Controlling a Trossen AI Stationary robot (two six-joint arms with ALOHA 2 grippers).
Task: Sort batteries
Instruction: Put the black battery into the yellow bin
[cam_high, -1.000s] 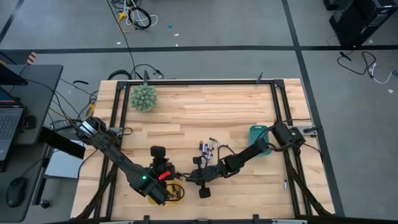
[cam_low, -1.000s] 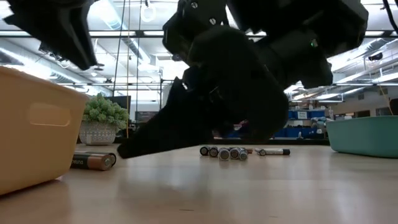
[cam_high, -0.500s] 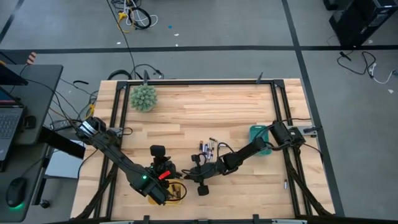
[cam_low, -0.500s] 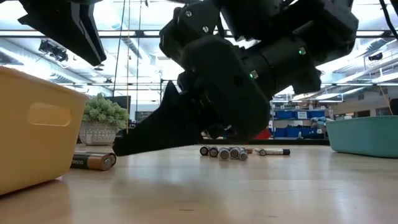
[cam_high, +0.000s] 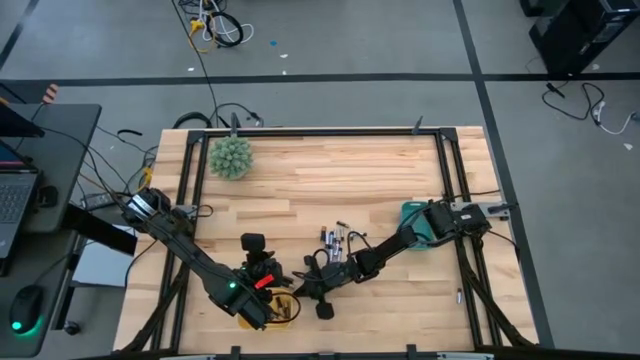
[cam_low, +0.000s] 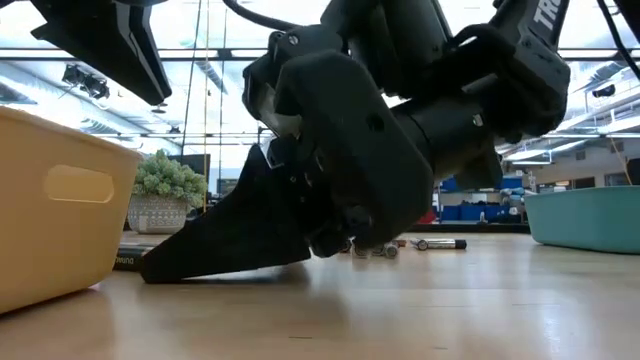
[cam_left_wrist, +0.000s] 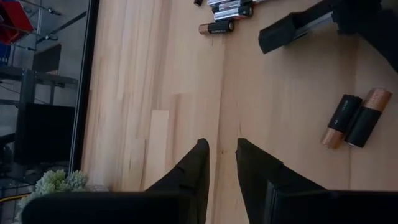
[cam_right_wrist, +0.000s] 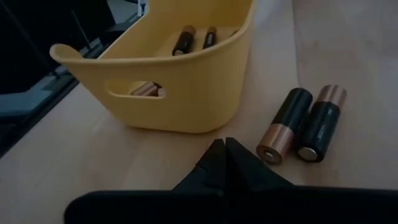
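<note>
the right gripper (cam_right_wrist: 225, 149), pinched closed and empty, faces 2 batteries (cam_right_wrist: 301, 124): hard, smooth, roll-prone, best gripped mid-body.

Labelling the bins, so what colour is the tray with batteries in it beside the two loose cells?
Yellow; the tray shows best in the right wrist view.

White letters, cut off at the frame edge, mark the right arm (cam_low: 540, 40); they cannot be read whole
</note>
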